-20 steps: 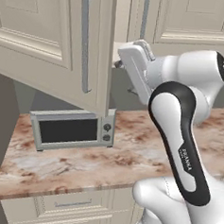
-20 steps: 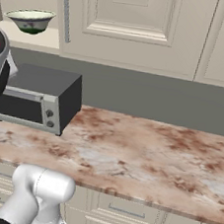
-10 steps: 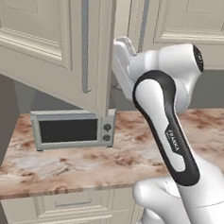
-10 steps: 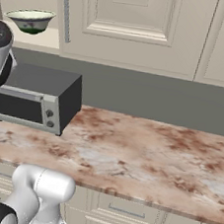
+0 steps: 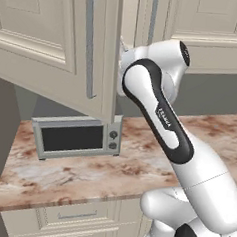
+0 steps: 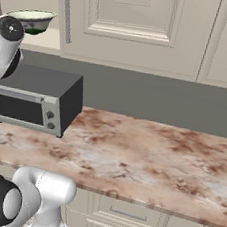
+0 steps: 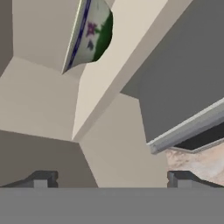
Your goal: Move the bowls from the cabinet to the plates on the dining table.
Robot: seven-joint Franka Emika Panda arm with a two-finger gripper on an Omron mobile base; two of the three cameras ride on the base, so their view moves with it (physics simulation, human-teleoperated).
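Two dark fingertips point(image 7: 41, 179) poke up at the bottom of the hand view, set far apart, so the gripper point(image 7: 109, 180) is wide open with nothing between the jaws and nothing held. The tips are cropped by the frame edge, only their tops are readable. Ahead of them, in a rolled view, the cream-white bowl point(image 7: 89, 33) sits on the beige shelf inside the cabinet point(image 7: 39, 100); it shows edge-on with a dark rim line, small bluish-purple marks on the wall and a dark green base, well clear of the fingers. Its far side is cut by the frame top. In the right base view the same bowl point(image 6: 30, 19) reads as a wide shallow round on the shelf at upper left, partly covered by the arm's white joint. In the left base view the open raised-panel door point(image 5: 60, 46) with its long grey bar handle point(image 5: 90, 46) hides the shelf and bowl, and the hand itself is tucked behind the door edge. Below, a boxy grey microwave point(image 5: 76, 137) with a dark glass front stands on the pink-brown marbled stone counter point(image 6: 145, 155), with cream drawer fronts point(image 6: 123, 215) under it
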